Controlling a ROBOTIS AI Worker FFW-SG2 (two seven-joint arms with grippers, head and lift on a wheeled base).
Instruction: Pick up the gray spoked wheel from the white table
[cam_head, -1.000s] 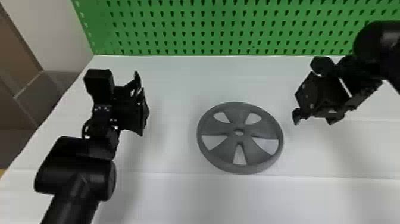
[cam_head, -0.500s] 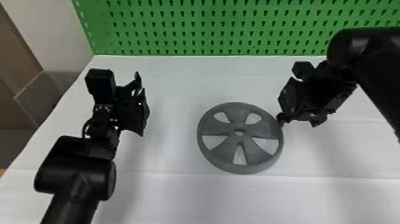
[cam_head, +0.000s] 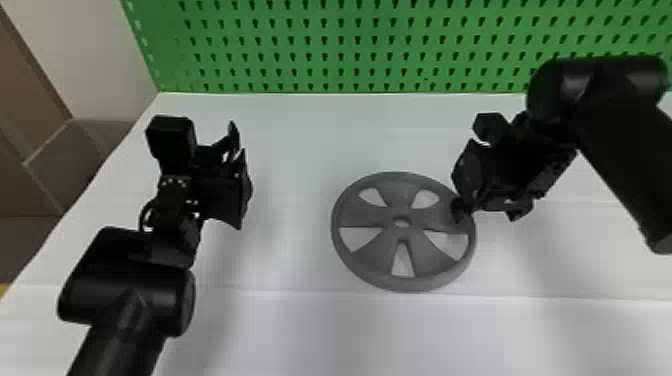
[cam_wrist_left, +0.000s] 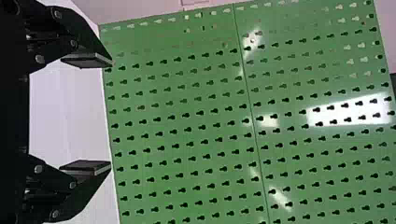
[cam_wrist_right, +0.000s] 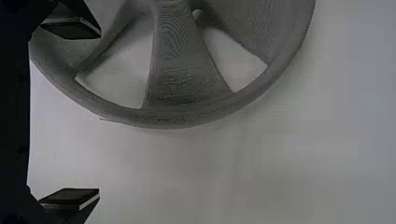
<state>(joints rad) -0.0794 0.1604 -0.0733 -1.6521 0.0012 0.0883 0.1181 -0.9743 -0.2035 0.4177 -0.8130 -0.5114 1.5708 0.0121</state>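
Right gripper (cam_wrist_right: 99, 113), 2 fingers spread, is nearer. Wheel (cam_head: 401, 210) lies flat to its left, 1 fingertip over right rim. Round shape, no long axis.

We see the gray spoked wheel (cam_head: 401, 236) lying flat on the white table (cam_head: 300, 150), one broad face up. We make out a raised circular rim, five wide spokes that flare toward it, and a small round hole at the hub. Between the spokes we see white through five tapered openings, and fine curving lines mark the matte gray surface.
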